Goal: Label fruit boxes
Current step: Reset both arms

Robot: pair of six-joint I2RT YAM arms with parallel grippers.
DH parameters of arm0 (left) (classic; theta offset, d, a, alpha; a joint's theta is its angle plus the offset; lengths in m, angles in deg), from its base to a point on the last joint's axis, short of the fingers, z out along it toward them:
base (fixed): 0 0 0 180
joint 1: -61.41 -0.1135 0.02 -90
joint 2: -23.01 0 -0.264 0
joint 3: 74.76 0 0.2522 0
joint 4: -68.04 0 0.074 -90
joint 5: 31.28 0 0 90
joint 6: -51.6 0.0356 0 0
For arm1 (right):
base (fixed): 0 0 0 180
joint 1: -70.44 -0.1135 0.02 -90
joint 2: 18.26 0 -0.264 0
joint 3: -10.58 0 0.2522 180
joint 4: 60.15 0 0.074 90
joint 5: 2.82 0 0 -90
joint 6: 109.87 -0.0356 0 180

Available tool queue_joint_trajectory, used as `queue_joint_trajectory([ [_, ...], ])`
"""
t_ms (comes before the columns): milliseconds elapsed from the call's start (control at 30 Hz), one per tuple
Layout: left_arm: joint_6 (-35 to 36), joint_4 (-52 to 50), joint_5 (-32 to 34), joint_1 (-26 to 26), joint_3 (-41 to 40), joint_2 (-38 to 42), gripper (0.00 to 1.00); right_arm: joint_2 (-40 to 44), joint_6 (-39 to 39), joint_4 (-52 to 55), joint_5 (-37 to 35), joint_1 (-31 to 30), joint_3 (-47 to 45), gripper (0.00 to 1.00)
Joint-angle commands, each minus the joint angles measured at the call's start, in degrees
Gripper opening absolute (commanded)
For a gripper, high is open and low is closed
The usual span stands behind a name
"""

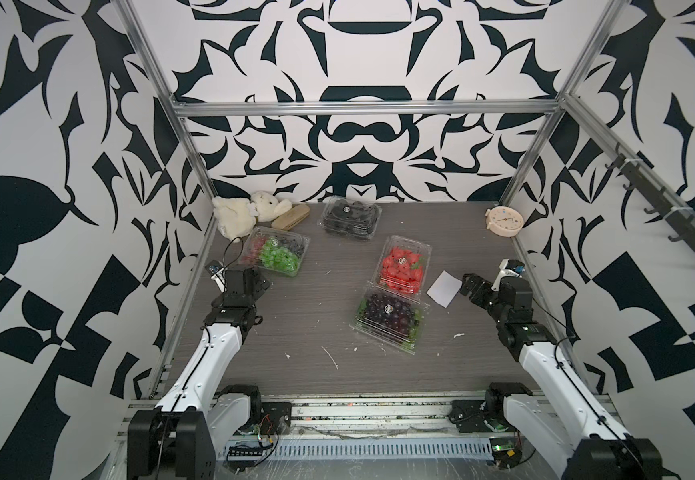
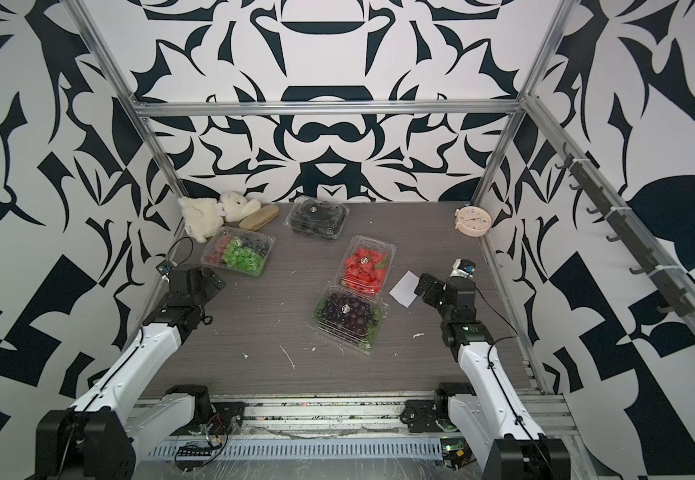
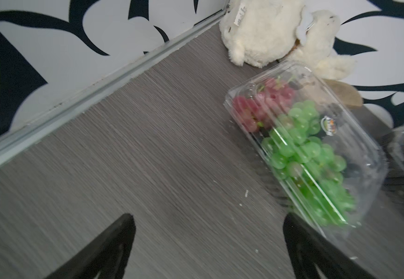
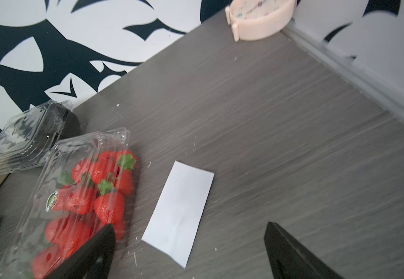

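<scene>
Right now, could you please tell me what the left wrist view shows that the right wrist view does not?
Only the left wrist view: the mixed green-and-red grape punnet, the white plush toy and the open left gripper. Only the right wrist view: the strawberry punnet, the white paper sheet, the pink clock and the open right gripper. Both: the black-berry punnet, cut off at the left wrist view's edge, and the grey table.

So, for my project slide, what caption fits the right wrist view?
Open right gripper facing the white sheet beside the stickered strawberry box, pink clock beyond.
</scene>
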Motion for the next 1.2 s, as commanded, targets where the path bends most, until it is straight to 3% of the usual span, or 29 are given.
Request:
queue_joint_trajectory([
  [0,9.37,10.51,7.50,0.03,-0.98,-2.98,1.00,-2.38,9.22,-11.28,-11.46,-2.63,-2.91,1.00],
  [233,22.21,35.44,7.64,0.03,-4.69,-18.86,1.00,-13.83,18.97,-31.25,-19.10,-5.03,-6.49,1.00],
  [300,25.54,46.20,4.16,-0.32,-8.03,-20.58,1.00,-18.31,22.28,-38.14,-17.83,-5.03,-7.24,0.99],
  [400,29.07,51.42,-0.09,-0.48,-9.68,-21.62,1.00,-25.82,23.65,-47.09,-15.81,-5.03,-7.95,1.00],
  [567,31.33,77.09,-5.79,-2.39,-16.83,-31.97,1.00,-39.51,24.93,-65.41,-12.97,-5.03,-11.19,0.99],
  [600,30.79,74.57,-6.21,-2.42,-16.43,-31.12,1.00,-40.87,25.62,-68.03,-12.24,-5.03,-11.43,1.00],
  [667,28.20,64.08,-6.91,-3.43,-13.86,-27.87,1.00,-38.22,25.16,-59.38,-12.21,-5.03,-8.76,1.00],
  [733,28.37,63.51,-6.44,-3.93,-11.69,-29.81,1.00,-39.12,24.55,-50.70,-14.49,-4.98,-3.81,0.99],
  [833,28.13,61.78,-6.53,-3.98,-11.42,-29.40,1.00,-38.68,24.00,-51.58,-15.97,-5.02,-4.71,0.93],
  [867,28.03,61.89,-6.66,-4.01,-11.59,-29.18,1.00,-38.60,23.80,-52.10,-16.19,-5.03,-4.91,1.00],
  [1167,28.19,62.37,-6.55,-3.95,-11.69,-29.36,1.00,-38.97,25.52,-50.50,-12.48,-5.08,-3.91,1.00],
])
